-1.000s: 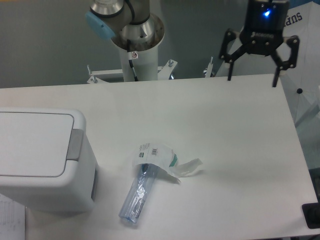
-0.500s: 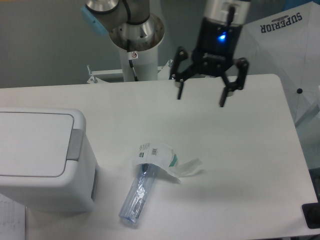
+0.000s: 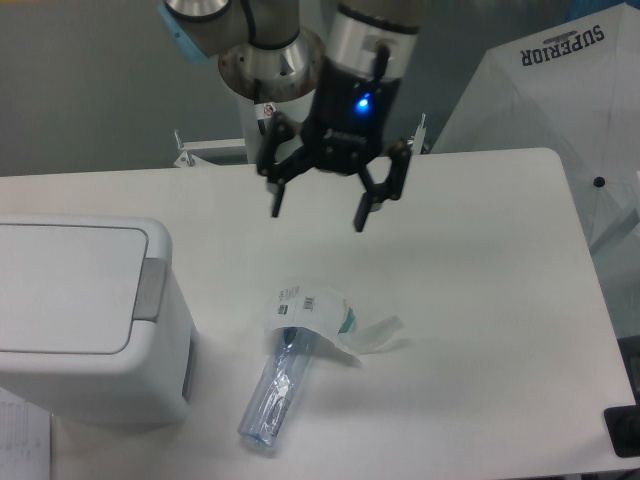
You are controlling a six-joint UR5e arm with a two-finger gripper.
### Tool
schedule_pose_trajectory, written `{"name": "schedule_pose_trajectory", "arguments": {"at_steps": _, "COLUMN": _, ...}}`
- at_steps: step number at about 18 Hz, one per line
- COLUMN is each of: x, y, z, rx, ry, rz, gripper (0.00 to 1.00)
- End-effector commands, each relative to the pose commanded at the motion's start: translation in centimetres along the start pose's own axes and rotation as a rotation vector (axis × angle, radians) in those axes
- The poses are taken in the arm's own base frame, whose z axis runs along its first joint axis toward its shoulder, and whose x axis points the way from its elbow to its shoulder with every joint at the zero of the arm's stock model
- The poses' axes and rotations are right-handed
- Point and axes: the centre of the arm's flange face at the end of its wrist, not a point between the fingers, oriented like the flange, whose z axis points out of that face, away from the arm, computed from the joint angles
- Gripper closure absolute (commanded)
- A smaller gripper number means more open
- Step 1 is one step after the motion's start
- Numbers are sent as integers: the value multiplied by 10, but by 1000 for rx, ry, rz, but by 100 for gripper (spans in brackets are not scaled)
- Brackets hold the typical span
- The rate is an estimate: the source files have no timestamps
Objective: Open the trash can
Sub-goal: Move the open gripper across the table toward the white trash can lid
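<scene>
Hand (image 3: 318,212) sits in the upper middle of the frame, above the white surface (image 3: 480,300), pointing downward. Its two black fingers (image 3: 364,208) are spread wide apart with nothing between them; it grips nothing. A blue indicator light (image 3: 360,100) glows on the hand body. The arm's base column (image 3: 268,70) stands behind it at the top of the frame.

Trash can (image 3: 85,320) occupies the lower left of the frame, partly cut off by the left edge. White, boxy, rounded corners. Flat lid (image 3: 65,288) is down, flush with the body. Grey push tab (image 3: 152,288) lies on the lid's right edge, facing the middle of the surface. Hand is well apart from the can, up and to the right of it.

Clear plastic bottle (image 3: 275,392) lies on its side in the lower middle of the frame, just right of the can but not touching it. A crumpled wrapper (image 3: 320,318) with printed label hangs off its upper end.

A white umbrella-like fabric (image 3: 540,90) printed "SUPERIOR" fills the upper right corner.
</scene>
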Motion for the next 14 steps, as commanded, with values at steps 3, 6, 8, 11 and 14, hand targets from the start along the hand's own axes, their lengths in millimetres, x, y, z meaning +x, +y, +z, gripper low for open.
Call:
{"name": "schedule_pose_trajectory", "arguments": {"at_steps": 3, "x": 10, "y": 2, "z": 14, "rx": 24, "ry": 3, "rz": 21, "gripper": 0}}
{"name": "schedule_pose_trajectory", "arguments": {"at_steps": 6, "x": 23, "y": -3, "z": 39, "rx": 26, "ry": 21, "rz": 63, "gripper": 0}}
{"name": "schedule_pose_trajectory", "arguments": {"at_steps": 8, "x": 25, "y": -4, "z": 48, "rx": 28, "ry": 26, "rz": 78, "gripper": 0}}
{"name": "schedule_pose_trajectory", "arguments": {"at_steps": 11, "x": 35, "y": -1, "z": 62, "rx": 7, "ry": 40, "rz": 92, "gripper": 0}}
{"name": "schedule_pose_trajectory", "arguments": {"at_steps": 14, "x": 42, "y": 1, "z": 69, "rx": -5, "ry": 46, "rz": 99, "gripper": 0}}
